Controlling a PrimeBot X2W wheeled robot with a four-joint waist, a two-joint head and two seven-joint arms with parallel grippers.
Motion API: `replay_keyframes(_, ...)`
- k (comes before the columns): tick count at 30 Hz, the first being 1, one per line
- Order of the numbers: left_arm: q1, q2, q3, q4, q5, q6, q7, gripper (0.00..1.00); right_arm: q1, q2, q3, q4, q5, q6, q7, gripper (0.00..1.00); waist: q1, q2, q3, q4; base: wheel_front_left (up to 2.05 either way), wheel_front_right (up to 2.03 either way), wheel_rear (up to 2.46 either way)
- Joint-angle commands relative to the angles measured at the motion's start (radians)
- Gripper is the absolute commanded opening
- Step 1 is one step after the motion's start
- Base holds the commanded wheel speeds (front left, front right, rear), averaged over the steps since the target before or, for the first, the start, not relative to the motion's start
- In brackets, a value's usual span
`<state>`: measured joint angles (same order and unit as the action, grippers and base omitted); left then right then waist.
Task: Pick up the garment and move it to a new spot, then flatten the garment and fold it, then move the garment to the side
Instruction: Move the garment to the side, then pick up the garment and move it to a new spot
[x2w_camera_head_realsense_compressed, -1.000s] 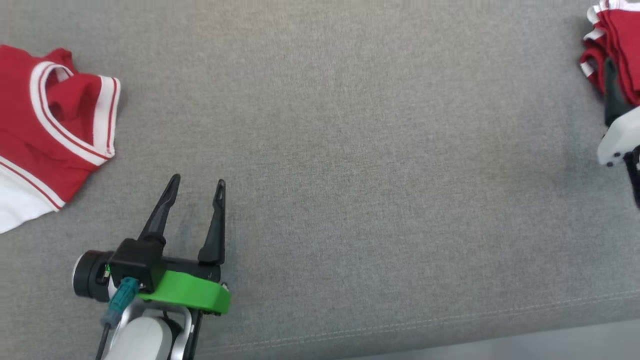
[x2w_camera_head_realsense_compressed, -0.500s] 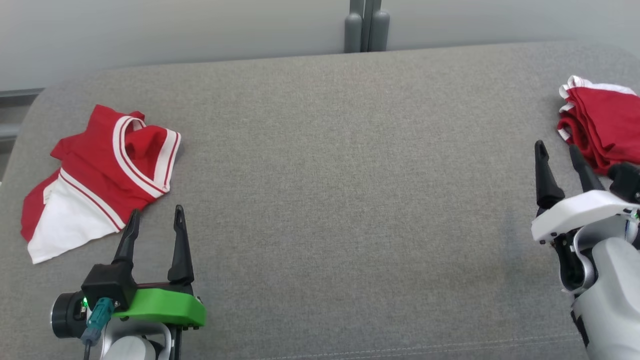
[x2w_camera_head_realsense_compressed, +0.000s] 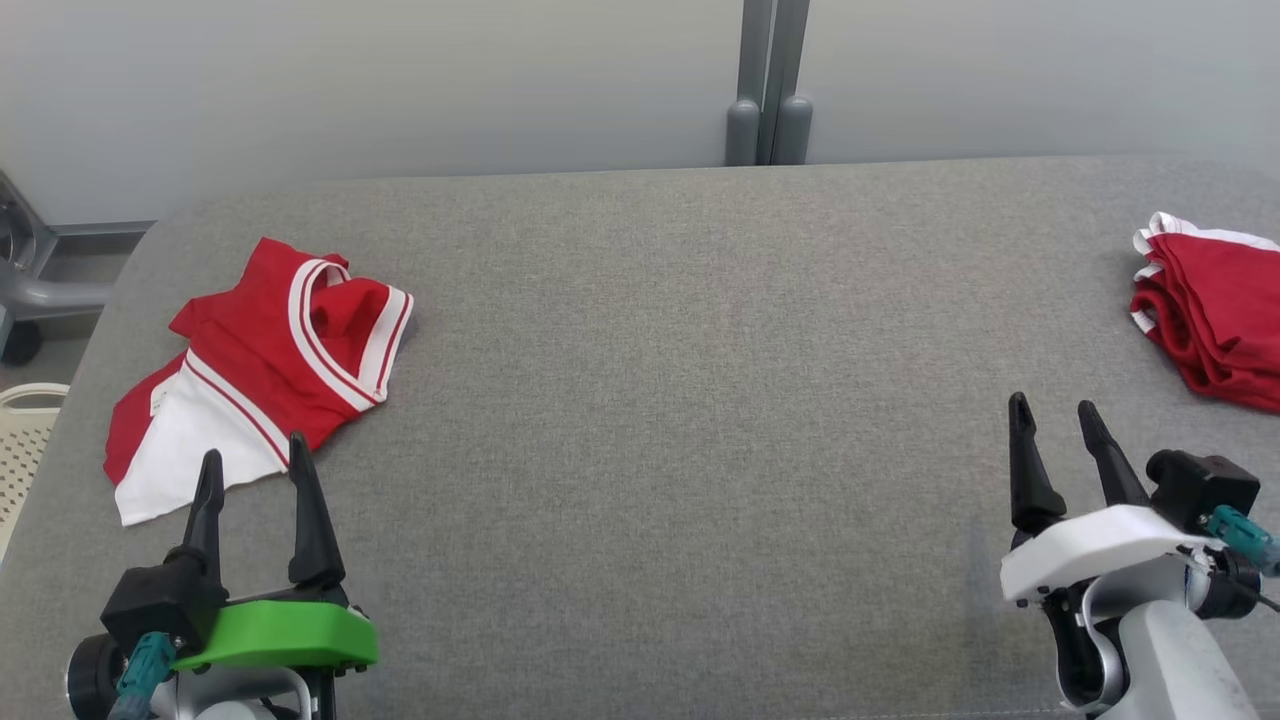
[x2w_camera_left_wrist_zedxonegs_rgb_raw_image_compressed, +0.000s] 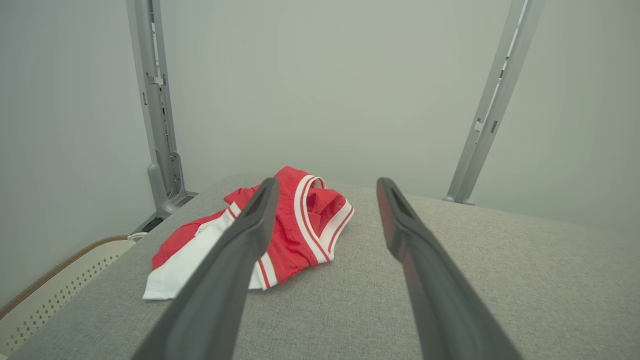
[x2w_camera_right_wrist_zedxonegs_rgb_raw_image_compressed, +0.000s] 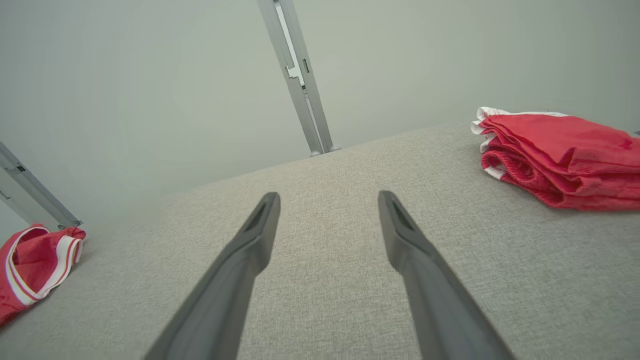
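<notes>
table cover (x2w_camera_head_realsense_compressed: 660, 400): grey woven cloth, matt, coarse | garment (x2w_camera_head_realsense_compressed: 250, 380): red-and-white cloth, slight sheen | folded pile (x2w_camera_head_realsense_compressed: 1215, 300): red cloth | left gripper (x2w_camera_head_realsense_compressed: 253, 446) fingers (x2w_camera_left_wrist_zedxonegs_rgb_raw_image_compressed: 240, 260): dark plastic, matt | post (x2w_camera_head_realsense_compressed: 768, 90): grey metal, smooth | basket (x2w_camera_head_realsense_compressed: 20, 450): cream plastic, perforated

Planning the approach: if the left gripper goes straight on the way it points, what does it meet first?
Likely the pale panel behind the table: the crumpled red-and-white garment lies just ahead of the left gripper, whose open jaws point about level, over the garment. Exact height above the grey surface is unclear.
</notes>
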<state>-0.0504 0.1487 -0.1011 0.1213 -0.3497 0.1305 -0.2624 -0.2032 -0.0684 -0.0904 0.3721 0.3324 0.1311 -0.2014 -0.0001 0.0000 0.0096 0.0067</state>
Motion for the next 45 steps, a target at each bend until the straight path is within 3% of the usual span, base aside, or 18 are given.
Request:
replay_keyframes(1, 0.020, -0.014, 0.019, 0.001, 0.009, -0.024, -0.004, 1.00, 0.025, 0.007, -0.001, -0.009, -0.037, -0.001, -0.013, 1.00, 0.0001, 0.0000, 0.003, 0.003, 0.00, 0.00, 0.00)
replay_keyframes(10, 0.058, -0.060, 0.084, 0.002, 0.042, -0.168, -0.004, 1.00, 0.074, 0.017, 0.009, -0.014, -0.120, -0.001, -0.051, 1.00, 0.0001, 0.0000, -0.007, 0.013, 0.00, 0.00, 0.00)
replay_keyframes(15, 0.081, -0.072, 0.097, 0.030, 0.087, -0.213, -0.004, 1.00, 0.101, 0.017, 0.027, -0.005, -0.180, -0.001, -0.060, 1.00, 0.0001, 0.0000, -0.016, 0.013, 0.00, 0.00, 0.00)
replay_keyframes(23, 0.103, -0.074, 0.096, 0.110, 0.164, -0.222, -0.004, 1.00, 0.132, 0.017, 0.047, -0.014, -0.296, -0.001, -0.064, 1.00, 0.0001, 0.0000, -0.023, 0.006, 0.00, 0.00, 0.00)
replay_keyframes(37, 0.083, -0.085, 0.101, 0.133, 0.183, -0.240, -0.004, 1.00, 0.134, 0.017, 0.073, -0.026, -0.233, -0.001, -0.064, 1.00, 0.0001, 0.0000, -0.016, 0.015, 0.00, 0.00, 0.00)
replay_keyframes(45, 0.086, -0.085, 0.107, 0.139, 0.199, -0.239, -0.004, 1.00, 0.147, 0.017, 0.094, -0.024, -0.221, -0.001, -0.064, 1.00, 0.0001, 0.0000, -0.014, 0.072, 0.00, 0.00, 0.00)
